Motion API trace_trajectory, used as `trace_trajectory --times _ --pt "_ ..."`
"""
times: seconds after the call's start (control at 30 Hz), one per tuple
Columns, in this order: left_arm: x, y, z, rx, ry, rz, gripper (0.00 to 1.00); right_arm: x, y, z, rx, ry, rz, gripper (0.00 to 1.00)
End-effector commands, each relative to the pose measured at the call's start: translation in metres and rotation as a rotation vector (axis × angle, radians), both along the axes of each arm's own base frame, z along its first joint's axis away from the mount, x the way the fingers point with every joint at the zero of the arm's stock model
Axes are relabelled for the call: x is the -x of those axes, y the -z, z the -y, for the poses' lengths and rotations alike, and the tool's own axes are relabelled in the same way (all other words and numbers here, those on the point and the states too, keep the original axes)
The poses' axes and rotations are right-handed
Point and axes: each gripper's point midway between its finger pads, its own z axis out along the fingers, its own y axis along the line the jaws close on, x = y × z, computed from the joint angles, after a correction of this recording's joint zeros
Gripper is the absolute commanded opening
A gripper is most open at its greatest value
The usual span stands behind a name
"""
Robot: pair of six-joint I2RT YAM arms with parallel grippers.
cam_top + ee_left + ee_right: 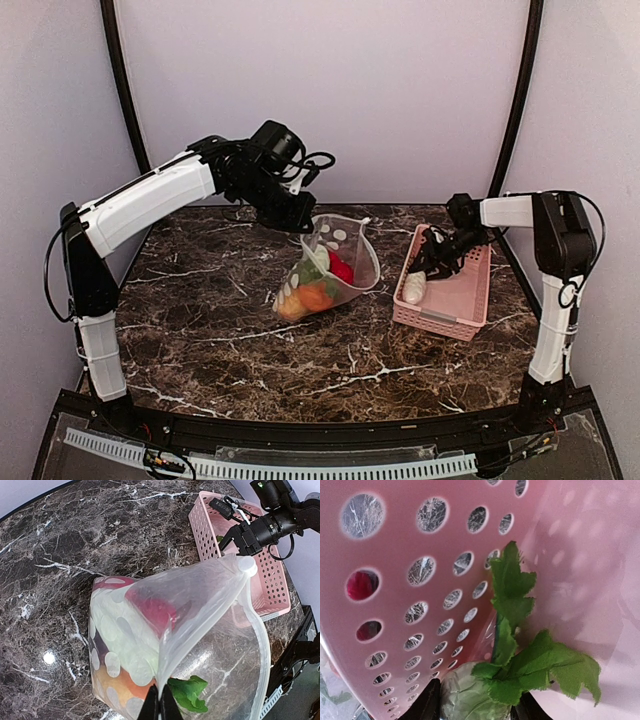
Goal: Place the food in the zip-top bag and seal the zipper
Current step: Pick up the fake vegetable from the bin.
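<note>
While the right gripper sits down inside the pink basket, its jaws straddle the top of a white radish, right under the green leaves; honestly can't tell if they're squeezing it or just around it. Left of the basket, the zip-top bag stands on the marble table, mouth open, with a red ball and an orange piece inside; the left gripper is pinched tight on the bag's rim, on the side away from the basket.
</note>
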Motion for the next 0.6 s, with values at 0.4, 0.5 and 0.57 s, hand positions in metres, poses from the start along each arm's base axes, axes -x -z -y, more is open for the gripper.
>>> trace_trajectory --times 0.4,0.5,0.57 --pt "0.005 -0.003 0.0 0.02 0.024 0.016 0.01 -0.013 -0.163 0.013 -0.021 -0.035 0.454 0.2" --pt "0.004 -0.003 0.002 0.03 0.023 0.022 0.01 -0.01 -0.206 -0.007 -0.043 -0.094 0.581 0.2" --pt "0.002 -0.008 0.005 0.05 0.023 0.035 0.01 -0.003 -0.225 -0.028 -0.051 -0.143 0.65 0.2"
